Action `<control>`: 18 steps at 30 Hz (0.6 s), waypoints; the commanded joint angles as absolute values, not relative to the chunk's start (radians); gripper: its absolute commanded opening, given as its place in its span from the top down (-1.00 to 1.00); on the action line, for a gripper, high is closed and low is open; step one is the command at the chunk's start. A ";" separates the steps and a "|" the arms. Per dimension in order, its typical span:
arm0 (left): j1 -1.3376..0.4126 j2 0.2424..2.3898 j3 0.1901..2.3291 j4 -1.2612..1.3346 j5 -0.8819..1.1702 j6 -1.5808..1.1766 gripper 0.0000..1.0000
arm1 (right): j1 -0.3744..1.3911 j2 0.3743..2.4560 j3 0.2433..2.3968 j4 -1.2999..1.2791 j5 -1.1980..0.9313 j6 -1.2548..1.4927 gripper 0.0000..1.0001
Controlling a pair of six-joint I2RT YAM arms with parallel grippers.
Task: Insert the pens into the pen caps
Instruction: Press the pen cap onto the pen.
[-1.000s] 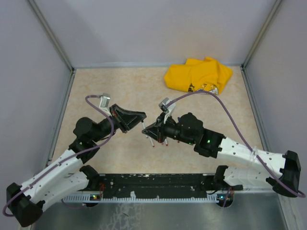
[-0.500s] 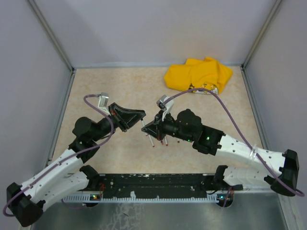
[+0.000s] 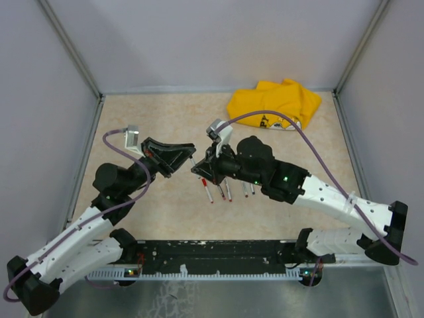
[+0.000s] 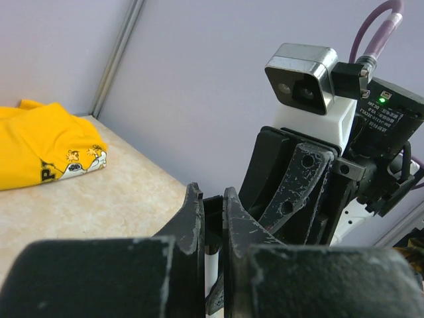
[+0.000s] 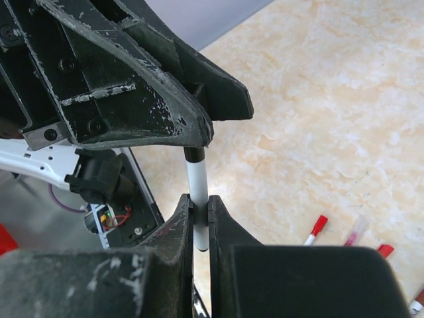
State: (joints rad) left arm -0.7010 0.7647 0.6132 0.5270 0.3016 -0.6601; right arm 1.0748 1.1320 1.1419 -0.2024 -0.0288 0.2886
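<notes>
One pen (image 5: pixel 196 180) clenched in right tool (image 5: pixel 199 203), tip aimed just beyond its fingers into cap (image 5: pixel 193 154), apparently pinched by left tool (image 4: pixel 212 197), for capping.

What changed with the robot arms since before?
Both arms slid a little left and away from their bases, left gripper and right gripper tip to tip, uncovering more loose pens on the table. Both stayed shut, the right on the white pen, the left on its black cap; the yellow cloth did not move.
</notes>
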 commanded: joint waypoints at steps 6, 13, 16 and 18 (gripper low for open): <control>-0.747 0.766 0.552 0.254 0.542 -0.664 1.00 | 0.996 1.157 1.475 0.195 0.158 0.223 1.00; -0.747 0.742 0.554 0.253 0.530 -0.666 1.00 | 0.996 1.131 1.409 0.148 0.102 0.237 1.00; -0.747 0.746 0.564 0.241 0.531 -0.648 1.00 | 0.996 1.080 1.274 0.185 0.081 0.269 1.00; -0.747 0.750 0.574 0.219 0.533 -0.631 1.00 | 0.996 1.044 1.166 0.208 0.076 0.293 1.00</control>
